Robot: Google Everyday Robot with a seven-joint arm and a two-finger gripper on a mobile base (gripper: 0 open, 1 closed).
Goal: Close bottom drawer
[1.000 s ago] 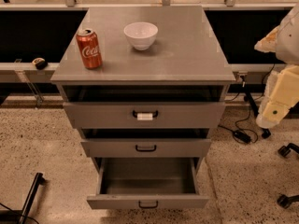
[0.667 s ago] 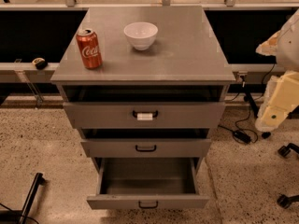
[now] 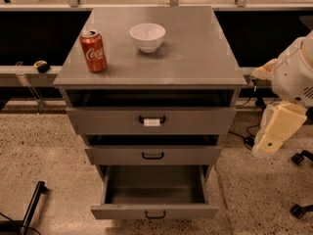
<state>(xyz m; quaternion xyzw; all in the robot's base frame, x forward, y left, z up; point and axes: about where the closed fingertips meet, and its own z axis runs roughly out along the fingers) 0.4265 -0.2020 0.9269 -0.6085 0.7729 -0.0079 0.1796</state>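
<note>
Jaws: open; the gripper (image 3: 275,131) hangs right of the cabinet (image 3: 205,58), well apart.
Bottom drawer (image 3: 154,210): pulled out, empty; probably rigid, light, easy-sliding; push its front.

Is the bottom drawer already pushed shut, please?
No, the bottom drawer stands pulled out with its inside showing, and the tool hangs right of the cabinet, apart from it.

White rounded arm shell (image 3: 293,75), cream boxy link (image 3: 278,129) with green dot (image 3: 268,144)
</note>
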